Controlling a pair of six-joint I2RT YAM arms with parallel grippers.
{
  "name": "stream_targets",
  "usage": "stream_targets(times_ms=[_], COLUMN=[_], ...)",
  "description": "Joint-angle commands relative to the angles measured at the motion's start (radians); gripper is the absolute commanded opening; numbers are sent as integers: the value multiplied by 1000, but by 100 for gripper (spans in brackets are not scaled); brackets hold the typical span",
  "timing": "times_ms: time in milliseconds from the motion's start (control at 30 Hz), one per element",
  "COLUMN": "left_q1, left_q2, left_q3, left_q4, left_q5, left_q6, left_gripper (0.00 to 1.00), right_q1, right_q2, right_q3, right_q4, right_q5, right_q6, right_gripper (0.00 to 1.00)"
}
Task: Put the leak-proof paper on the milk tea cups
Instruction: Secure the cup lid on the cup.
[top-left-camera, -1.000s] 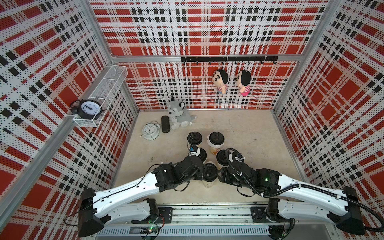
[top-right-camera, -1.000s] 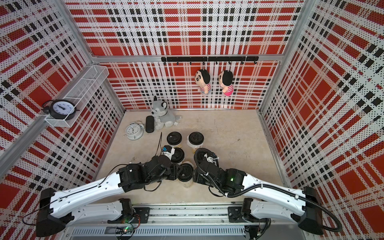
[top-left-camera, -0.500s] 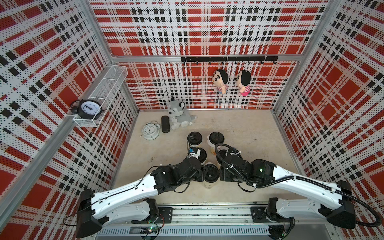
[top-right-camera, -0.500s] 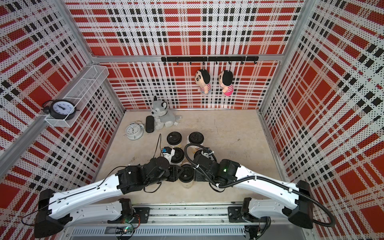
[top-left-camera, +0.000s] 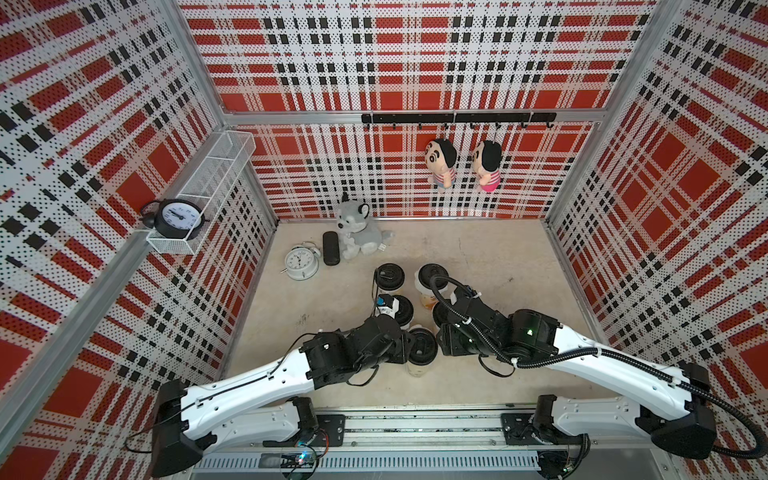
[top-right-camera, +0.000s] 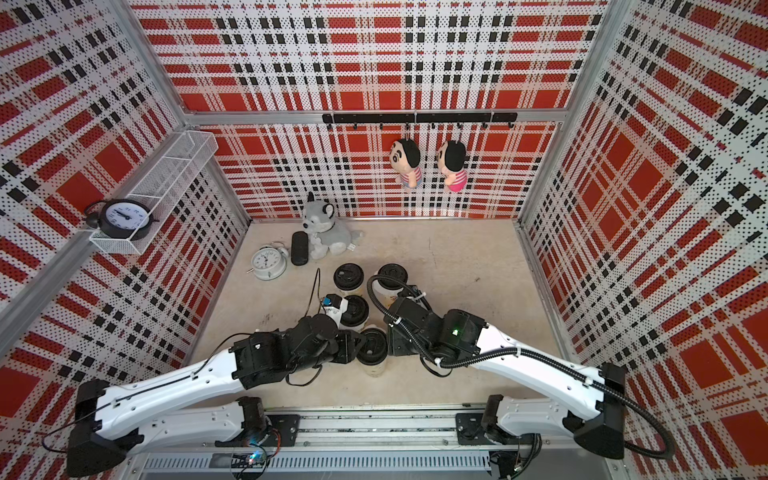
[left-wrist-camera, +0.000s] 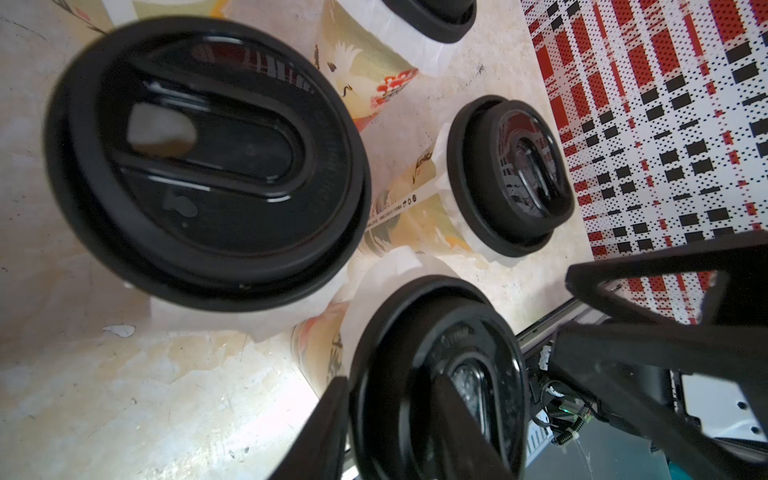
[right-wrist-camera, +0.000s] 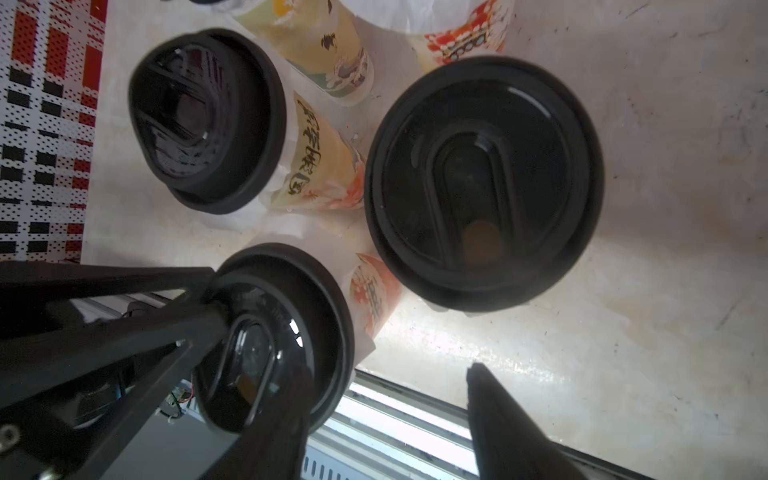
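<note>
Several milk tea cups stand in a cluster, each under a black lid; the far pair and the front cup show in both top views. Leak-proof paper sticks out white under the lid rims. My left gripper is shut on the front cup's black lid, one finger outside the rim and one across the top. My right gripper is open beside that lid, one finger over its edge. The right wrist hides most of one cup.
A white alarm clock, a black case and a grey plush husky sit at the back left of the floor. Two dolls hang on the back wall. A wire basket holds a black clock. The metal rail runs along the front.
My right arm swung in from the right and its gripper rose beside the front cup's lid. The left arm and its grip hardly moved.
</note>
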Motion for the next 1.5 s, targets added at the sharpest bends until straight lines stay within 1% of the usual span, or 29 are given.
stream_targets(times_ms=[0,233,800,1033,1233,1467], left_q1=[-7,-8,-9,-9,-8,-9], left_q2=[35,29,20,33,33,21], left_q3=[-62,-67,-78,-77,-82,-99], left_q4=[-178,-178,-172,-163,-157,-148], left_q5=[36,34,34,41,42,45], left_q6=[10,5,2,16,22,14], left_gripper=[36,36,36,36,36,36], right_q1=[16,59,77,81,93,96], right_q2=[-39,-45,-11,12,66,97], right_q3=[-37,-74,-150,-181,-214,-231], right_q4=[6,37,178,107,14,-37], right_q5=[-36,-67,-129,-120,-125,-108], right_q6=[32,61,122,162,167,176], right_gripper=[61,61,59,59,59,59])
